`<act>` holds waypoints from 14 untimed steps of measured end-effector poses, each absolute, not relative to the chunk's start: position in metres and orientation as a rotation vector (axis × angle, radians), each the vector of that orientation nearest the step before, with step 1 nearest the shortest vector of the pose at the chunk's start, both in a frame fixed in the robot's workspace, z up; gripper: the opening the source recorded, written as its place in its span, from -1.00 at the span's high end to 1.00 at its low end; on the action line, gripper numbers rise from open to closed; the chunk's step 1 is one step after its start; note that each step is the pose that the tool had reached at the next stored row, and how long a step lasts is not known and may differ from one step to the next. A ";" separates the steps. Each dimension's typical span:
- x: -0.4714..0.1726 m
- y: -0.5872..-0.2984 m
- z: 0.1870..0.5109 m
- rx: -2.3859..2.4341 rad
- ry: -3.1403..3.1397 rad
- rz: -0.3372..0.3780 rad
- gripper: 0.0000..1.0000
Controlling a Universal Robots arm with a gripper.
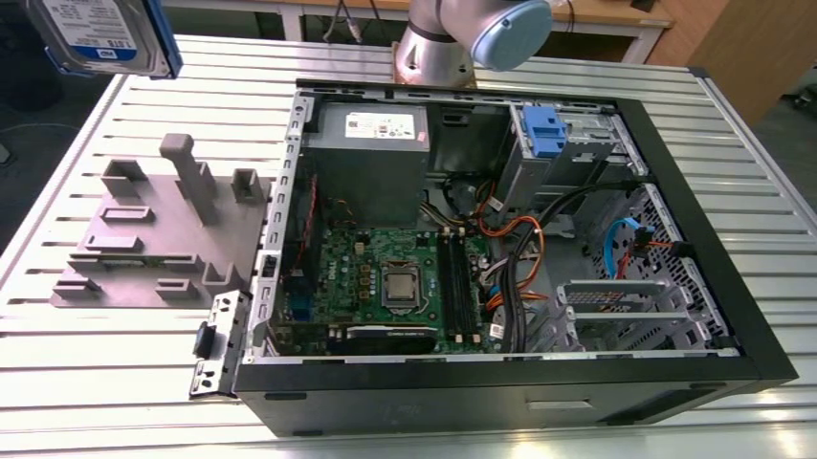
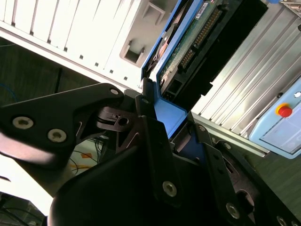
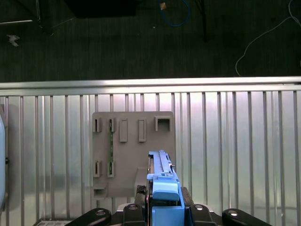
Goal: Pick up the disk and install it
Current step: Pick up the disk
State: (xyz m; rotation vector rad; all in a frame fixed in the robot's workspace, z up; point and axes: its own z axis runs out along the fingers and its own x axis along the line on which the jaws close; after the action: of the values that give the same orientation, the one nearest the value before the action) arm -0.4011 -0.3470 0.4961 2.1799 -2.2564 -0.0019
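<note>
Upper left, exterior view: one disk (image 1: 109, 33), aloft.
Gripper (image 3: 164, 202): one, clamped on the disk.
Table (image 1: 715, 124): one grey fixture plate (image 1: 153, 239), one open computer case (image 1: 511, 397).

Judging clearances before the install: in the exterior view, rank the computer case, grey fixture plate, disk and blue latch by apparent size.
1. computer case
2. grey fixture plate
3. disk, seemingly nearer the camera and cropped, so its place is unsure
4. blue latch
</note>
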 end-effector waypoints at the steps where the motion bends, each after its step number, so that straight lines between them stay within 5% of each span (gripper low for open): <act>1: -0.400 -0.347 0.496 2.180 -2.256 -0.002 0.27; 14: -0.399 -0.351 0.496 2.180 -2.256 -0.002 0.27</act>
State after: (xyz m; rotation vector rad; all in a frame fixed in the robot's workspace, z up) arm -0.3987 -0.3511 0.4962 2.1797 -2.2564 -0.0019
